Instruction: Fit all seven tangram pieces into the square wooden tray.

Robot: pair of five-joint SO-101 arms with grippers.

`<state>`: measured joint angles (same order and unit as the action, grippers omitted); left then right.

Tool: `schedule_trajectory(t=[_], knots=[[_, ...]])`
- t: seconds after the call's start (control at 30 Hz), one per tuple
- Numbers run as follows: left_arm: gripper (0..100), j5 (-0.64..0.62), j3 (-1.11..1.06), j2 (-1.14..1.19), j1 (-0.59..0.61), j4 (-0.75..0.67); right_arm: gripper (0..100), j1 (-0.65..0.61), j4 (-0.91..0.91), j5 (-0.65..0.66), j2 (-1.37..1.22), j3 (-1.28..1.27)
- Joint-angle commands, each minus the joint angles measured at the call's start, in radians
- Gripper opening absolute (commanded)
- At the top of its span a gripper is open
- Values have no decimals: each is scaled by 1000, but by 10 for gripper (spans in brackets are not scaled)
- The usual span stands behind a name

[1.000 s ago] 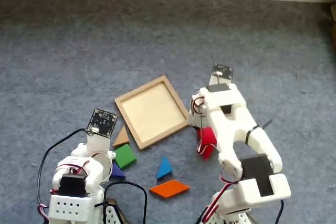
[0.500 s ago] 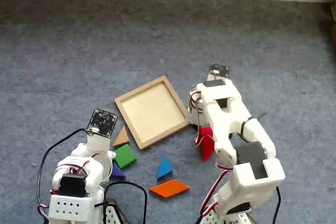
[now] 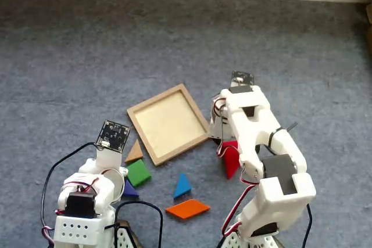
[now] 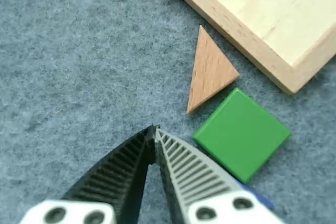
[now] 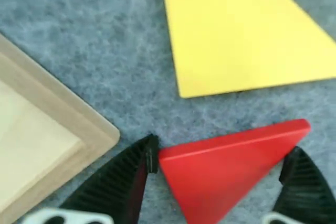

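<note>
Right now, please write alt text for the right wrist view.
The right arm's open pincer straddles a red triangle on grey carpet. A yellow piece and a corner of the wooden tray lie nearby.

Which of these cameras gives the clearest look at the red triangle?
The right wrist view: the red triangle lies close up, nearly whole, between the open fingers of the right gripper. In the high view the right arm covers part of it.

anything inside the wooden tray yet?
Nothing. The wooden tray shows a bare wood floor across the high view, and its corner near the right gripper is bare too. Nothing covers its inside.
</note>
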<state>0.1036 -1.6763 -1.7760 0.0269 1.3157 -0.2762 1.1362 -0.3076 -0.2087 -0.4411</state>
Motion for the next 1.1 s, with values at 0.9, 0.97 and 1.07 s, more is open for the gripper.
schedule_trajectory(t=[0.9, 0.97, 1.07], knots=[[5, 9, -19, -39, -12, 3, 170, 27, 65, 331, 358, -62], [5, 9, -19, -39, -12, 3, 170, 25, 71, 387, 400, -99], [5, 9, -19, -39, -12, 3, 170, 22, 130, 482, 467, -145]])
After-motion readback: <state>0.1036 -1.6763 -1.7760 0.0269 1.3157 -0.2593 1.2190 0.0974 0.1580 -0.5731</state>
